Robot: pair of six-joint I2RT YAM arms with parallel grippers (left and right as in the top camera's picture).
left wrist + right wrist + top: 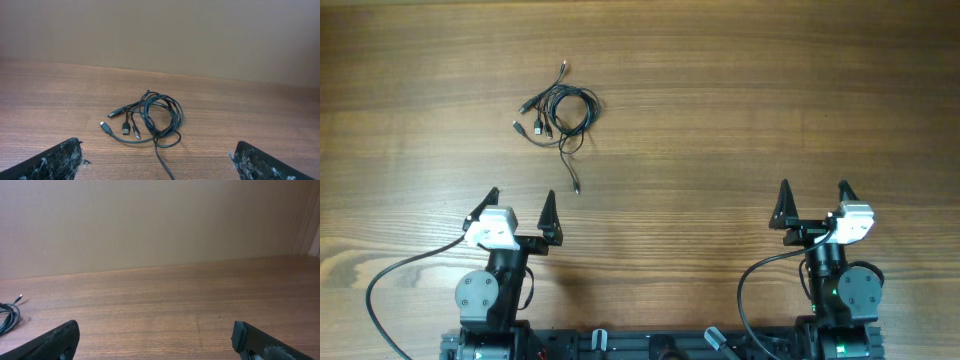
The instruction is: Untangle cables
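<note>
Right now, closest to the base, you have both arms parked at the near edge of the wooden worktop [720, 120]. A thick black lead [390, 275] loops out from the left arm, and another [743, 290] from the right arm.

Just ahead of that, your left gripper [521, 194] stands with its jaws spread wide and nothing between them. In its wrist view you see the black cables on the wood between the two scuffed fingertips [55, 160]. Your right gripper [814, 185] is just as wide apart and equally empty, with clear wood in front of it.

Farther out, ahead of the left gripper and a little to its right, lie the cables [560, 108]. They form one loose bundle of thin black cords, coiled into overlapping loops and lying flat on the wood. Neither gripper touches them.

One cord trails out of the coil back toward the left gripper and ends in a small plug [577, 188] near the inner finger. Several short plug ends [114, 113] fan out on the left side of the bundle. Another [562, 67] pokes out on the far side.

From the right wrist you catch only the edge of the coil at the far left of the view. The right gripper is well apart from it.

Beyond the worktop's far edge rises a plain beige wall [200, 30].
</note>
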